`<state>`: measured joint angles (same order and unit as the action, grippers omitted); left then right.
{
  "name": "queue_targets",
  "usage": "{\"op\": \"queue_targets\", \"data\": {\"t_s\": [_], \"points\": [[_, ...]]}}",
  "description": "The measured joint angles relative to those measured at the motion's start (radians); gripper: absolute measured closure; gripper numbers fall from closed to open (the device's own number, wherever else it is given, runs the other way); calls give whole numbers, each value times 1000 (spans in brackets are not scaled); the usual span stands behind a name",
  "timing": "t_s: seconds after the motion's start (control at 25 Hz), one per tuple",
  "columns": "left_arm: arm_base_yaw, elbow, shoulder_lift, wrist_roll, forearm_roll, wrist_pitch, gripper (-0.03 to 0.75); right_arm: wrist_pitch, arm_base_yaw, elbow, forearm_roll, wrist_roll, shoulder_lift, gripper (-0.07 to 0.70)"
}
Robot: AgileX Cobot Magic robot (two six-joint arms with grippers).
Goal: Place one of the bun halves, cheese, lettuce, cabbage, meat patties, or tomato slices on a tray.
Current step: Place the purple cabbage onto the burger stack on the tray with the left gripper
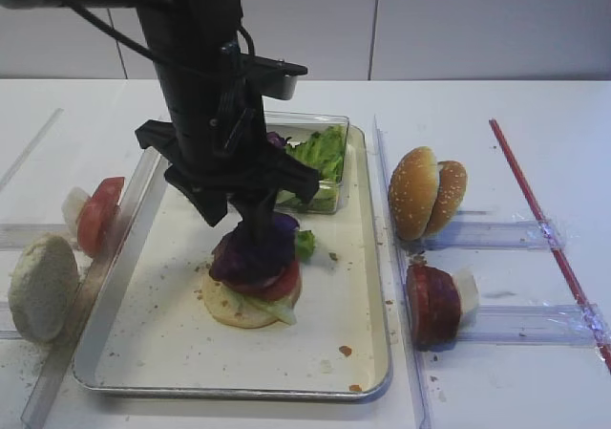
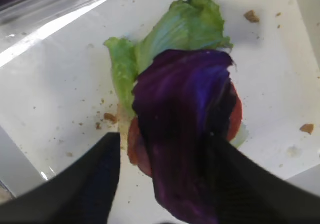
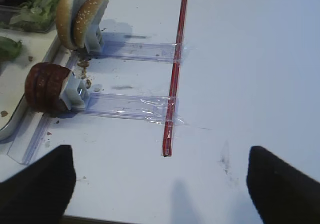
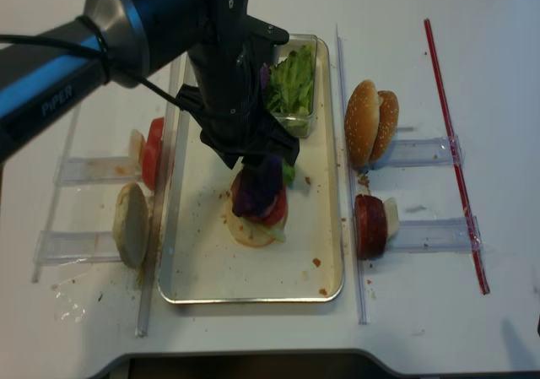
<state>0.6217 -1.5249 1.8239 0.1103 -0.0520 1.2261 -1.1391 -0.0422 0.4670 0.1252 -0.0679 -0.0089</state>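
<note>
On the cream tray (image 1: 355,357) sits a stack: a pale bun half (image 1: 237,311), a tomato slice (image 1: 281,284), lettuce (image 2: 186,27) and a purple cabbage leaf (image 2: 185,109) draped on top. My left gripper (image 2: 166,145) hangs right over the stack, jaws apart. The cabbage runs up between them and leans against the right finger (image 2: 240,179). From above, the left gripper (image 1: 256,221) hides the leaf's upper end. Over bare table at the right, my right gripper (image 3: 160,184) is open with nothing in it.
A clear box of lettuce (image 1: 321,157) stands at the tray's far end. Right of the tray, sesame bun halves (image 1: 426,192) and meat patties (image 1: 434,303) stand in clear holders, beside a red strip (image 1: 544,221). To the left stand tomato slices (image 1: 98,214) and a pale bun half (image 1: 41,286).
</note>
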Motion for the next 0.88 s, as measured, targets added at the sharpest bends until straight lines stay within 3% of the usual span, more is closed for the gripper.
{"op": "queue_targets", "data": {"t_s": [0.24,0.88], "points": [[0,0,0,-6,-13,0,312,0,0,0,0,0,0,-62],[0,0,0,-8,-22,0,311,0,0,0,0,0,0,-62]]}}
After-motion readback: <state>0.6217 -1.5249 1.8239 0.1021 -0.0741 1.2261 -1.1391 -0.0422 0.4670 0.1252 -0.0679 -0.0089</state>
